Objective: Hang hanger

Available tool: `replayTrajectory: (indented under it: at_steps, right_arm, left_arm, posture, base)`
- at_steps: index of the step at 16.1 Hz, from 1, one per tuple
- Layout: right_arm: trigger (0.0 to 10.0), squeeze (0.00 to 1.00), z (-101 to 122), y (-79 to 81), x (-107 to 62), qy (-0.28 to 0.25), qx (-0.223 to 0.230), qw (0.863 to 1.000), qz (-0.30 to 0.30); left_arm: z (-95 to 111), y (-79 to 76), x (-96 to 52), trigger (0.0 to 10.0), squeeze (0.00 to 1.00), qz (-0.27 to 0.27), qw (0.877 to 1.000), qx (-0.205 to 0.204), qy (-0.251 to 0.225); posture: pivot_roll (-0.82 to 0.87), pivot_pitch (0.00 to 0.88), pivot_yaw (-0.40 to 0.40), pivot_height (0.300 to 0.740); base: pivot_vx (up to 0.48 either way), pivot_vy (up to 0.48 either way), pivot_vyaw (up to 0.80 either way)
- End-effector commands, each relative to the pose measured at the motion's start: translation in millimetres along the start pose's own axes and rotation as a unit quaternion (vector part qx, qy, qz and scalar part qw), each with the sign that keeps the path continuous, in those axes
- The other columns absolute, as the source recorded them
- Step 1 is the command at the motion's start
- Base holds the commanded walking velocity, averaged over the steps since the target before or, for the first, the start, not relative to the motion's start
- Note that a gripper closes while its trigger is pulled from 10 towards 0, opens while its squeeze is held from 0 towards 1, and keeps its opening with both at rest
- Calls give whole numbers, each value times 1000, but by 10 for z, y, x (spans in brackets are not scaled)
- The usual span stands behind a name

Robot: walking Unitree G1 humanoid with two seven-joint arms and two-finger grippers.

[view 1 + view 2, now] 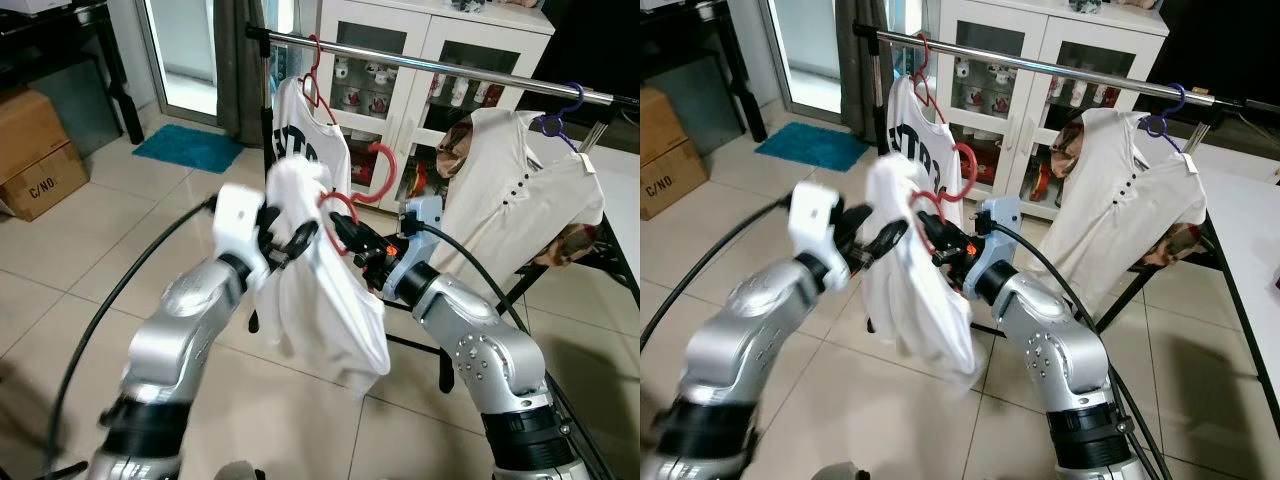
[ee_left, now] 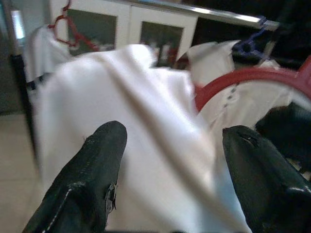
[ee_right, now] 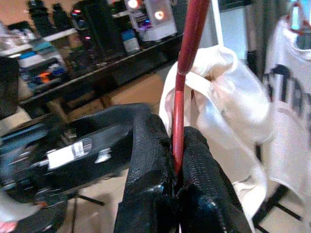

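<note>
1. Right gripper (image 3: pixel 177 167): jaws pressing together on the red hanger (image 3: pixel 187 73), pinching its thin bar, which is rising straight up out of them.
2. Left gripper (image 2: pixel 167 170): jaws standing spread, the white garment (image 2: pixel 141 145) lying between and just beyond them.
3. Red hanger: being held up between the two grippers, in front of and below the metal rail (image 1: pixel 450 68), its hook (image 1: pixel 340 205) apart from the rail.
4. White garment: draping from the hanger, hanging down below both grippers.
5. Rail: carrying a printed white shirt (image 1: pixel 305 140) on a red hanger and a buttoned cream top (image 1: pixel 510 200) on a purple hanger (image 1: pixel 560 115), beyond the jaws.
</note>
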State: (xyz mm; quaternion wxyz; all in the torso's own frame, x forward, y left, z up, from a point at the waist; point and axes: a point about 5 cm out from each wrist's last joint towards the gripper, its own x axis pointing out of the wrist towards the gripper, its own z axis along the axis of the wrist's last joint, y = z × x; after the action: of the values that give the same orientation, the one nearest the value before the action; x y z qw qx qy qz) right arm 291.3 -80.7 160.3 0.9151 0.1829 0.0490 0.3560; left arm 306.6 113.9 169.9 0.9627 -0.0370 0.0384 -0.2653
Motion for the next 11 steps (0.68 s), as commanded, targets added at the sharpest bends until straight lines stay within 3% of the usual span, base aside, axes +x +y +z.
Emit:
replayTrajectory:
  at_steps: [1,3,4,5,8,10,11]
  right_arm:
    - [10000,0,161,95,14,-25,-10,999,40]
    - [10000,0,172,112,12,-26,-10,998,50]
    - [10000,0,179,126,9,-26,-9,998,58]
    - [10000,0,185,126,9,-26,-9,998,61]
    - [10000,0,202,103,10,-28,-8,998,62]
    - [10000,0,207,88,-3,-27,-8,998,61]
    - [10000,0,208,84,-9,-27,-9,998,62]
  left_arm:
    - [-57,1,39,10000,0,-7,1000,-17,20]
    - [-63,3,57,9647,0,-6,999,-26,21]
    - [-75,9,74,863,0,-7,999,-37,19]
    - [-79,10,82,0,0,-8,999,-41,18]
    - [-59,-34,93,0,0,-13,999,-43,7]
    - [-65,-4,55,39,0,3,1000,-21,11]
    - [-61,9,41,6941,0,9,1000,-17,10]
  posture:
    - [-29,0,-80,710]
    - [-29,0,-87,710]
    - [-29,0,-87,710]
    - [-30,0,-88,710]
    - [-27,0,-92,710]
    - [-29,0,-88,710]
    - [-29,0,-88,710]
  base:
    - [0,0,0]
    - [0,0,0]
    - [0,0,0]
    - [0,0,0]
    - [0,0,0]
    - [0,0,0]
    - [0,0,0]
